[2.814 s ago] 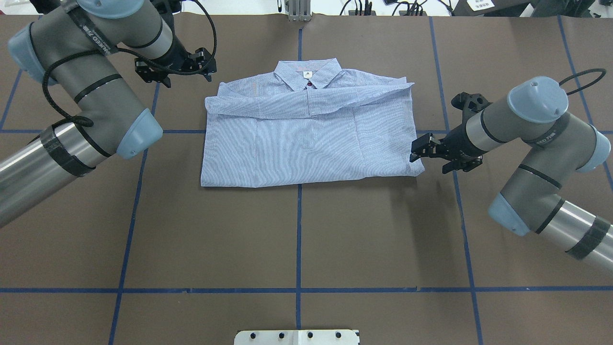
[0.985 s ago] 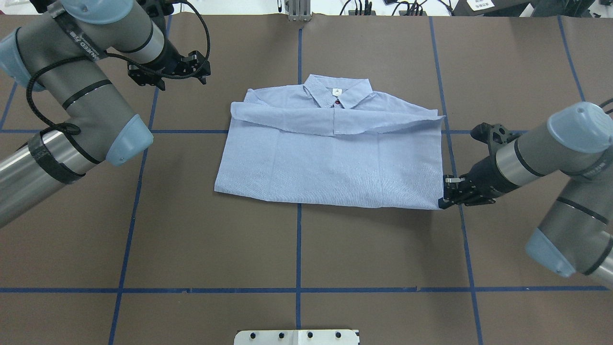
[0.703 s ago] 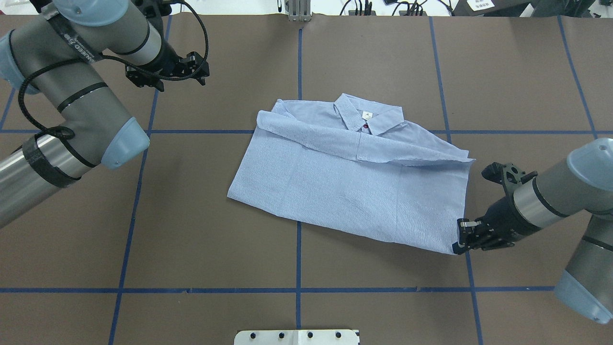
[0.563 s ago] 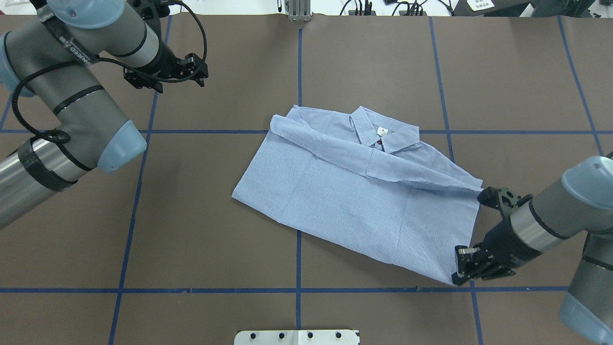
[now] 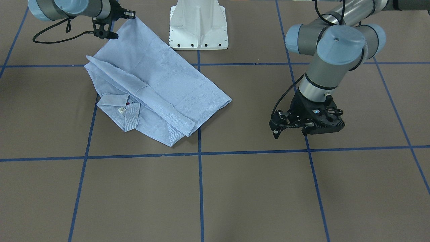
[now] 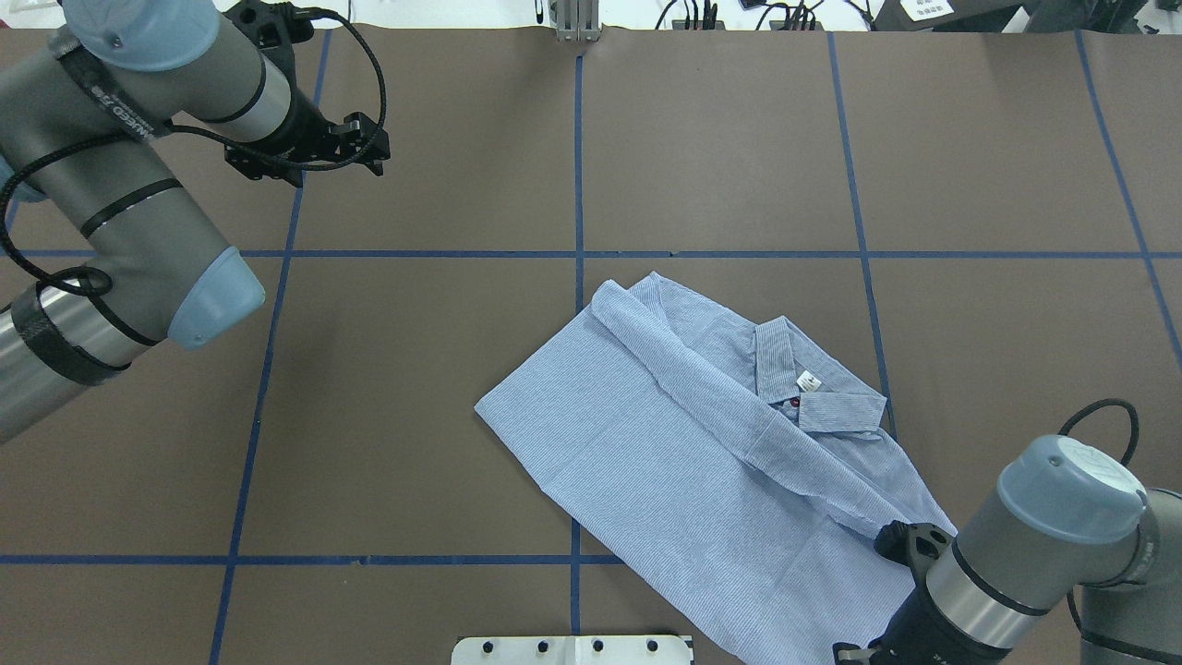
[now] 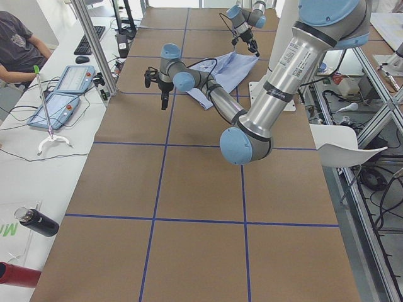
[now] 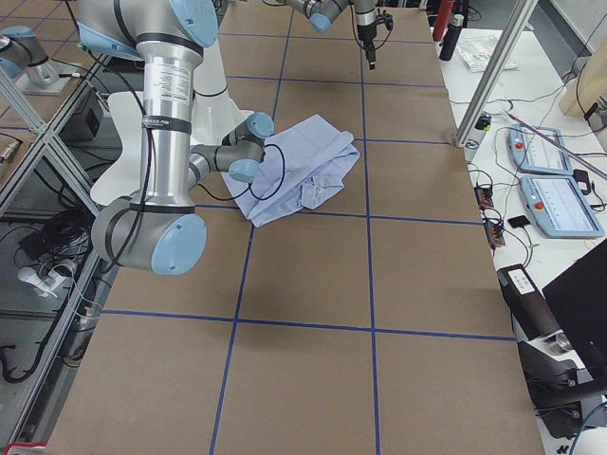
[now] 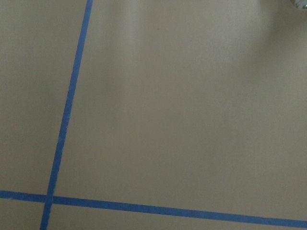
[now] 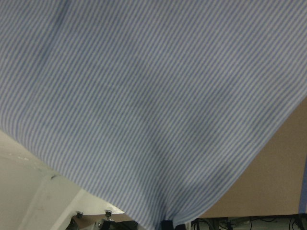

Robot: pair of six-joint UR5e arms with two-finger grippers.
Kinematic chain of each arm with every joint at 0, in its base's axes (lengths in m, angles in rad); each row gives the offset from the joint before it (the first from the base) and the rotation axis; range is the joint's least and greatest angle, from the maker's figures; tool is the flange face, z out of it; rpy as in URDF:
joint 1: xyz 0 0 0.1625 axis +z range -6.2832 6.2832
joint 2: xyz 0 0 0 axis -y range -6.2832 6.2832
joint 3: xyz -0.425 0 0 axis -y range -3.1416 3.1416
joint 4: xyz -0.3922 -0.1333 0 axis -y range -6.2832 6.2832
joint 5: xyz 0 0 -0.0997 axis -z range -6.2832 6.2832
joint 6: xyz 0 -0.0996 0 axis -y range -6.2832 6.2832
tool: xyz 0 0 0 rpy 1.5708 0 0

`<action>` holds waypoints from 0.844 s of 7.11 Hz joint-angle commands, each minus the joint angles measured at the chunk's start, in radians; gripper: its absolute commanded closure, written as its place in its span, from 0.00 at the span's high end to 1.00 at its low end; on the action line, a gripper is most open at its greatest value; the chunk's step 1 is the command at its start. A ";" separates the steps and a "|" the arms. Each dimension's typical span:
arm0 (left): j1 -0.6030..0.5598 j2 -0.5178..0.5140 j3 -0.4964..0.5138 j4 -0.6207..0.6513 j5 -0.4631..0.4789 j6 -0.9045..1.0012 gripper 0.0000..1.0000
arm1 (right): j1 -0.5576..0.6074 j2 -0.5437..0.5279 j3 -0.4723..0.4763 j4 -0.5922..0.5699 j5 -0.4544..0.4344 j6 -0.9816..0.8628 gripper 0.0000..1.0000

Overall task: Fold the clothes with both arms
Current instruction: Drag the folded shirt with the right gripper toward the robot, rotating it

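Slippage is the main worry. The right claw point(image 5: 130, 15) is pinched shut on a single hem corner of the striped shirt point(image 6: 702, 462), which sprawls from the middle of the counter point(image 6: 416, 416) toward 5 o'clock in the overhead view. With one corner taking the pull, the folded sleeve could slide open, or the cloth could catch on the white base plate point(image 5: 198, 37). The left claw point(image 6: 334, 171), spread wide and empty, hovers at 10 o'clock, probably too far off to steady anything. The counter is brown with a blue tape grid point(image 6: 577, 139). Beside it a bench holds control pendants point(image 7: 75, 78), and a person point(image 7: 19, 44) sits there.
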 commanded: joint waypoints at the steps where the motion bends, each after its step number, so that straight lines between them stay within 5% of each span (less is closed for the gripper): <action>1: 0.005 0.001 -0.001 0.000 0.000 0.000 1.00 | -0.023 -0.049 0.005 -0.001 0.000 0.034 0.00; 2: 0.011 0.001 -0.002 0.000 -0.001 0.000 1.00 | -0.025 -0.080 0.003 -0.001 0.001 0.035 0.00; 3: 0.030 0.000 -0.002 0.000 -0.003 -0.001 1.00 | -0.019 -0.090 0.000 -0.001 0.004 0.035 0.36; 4: 0.036 0.001 -0.017 -0.002 -0.003 -0.003 1.00 | 0.006 -0.086 0.000 -0.001 0.006 0.035 0.99; 6: 0.065 0.015 -0.054 -0.002 -0.009 -0.043 1.00 | 0.069 -0.056 -0.006 0.000 0.001 0.021 1.00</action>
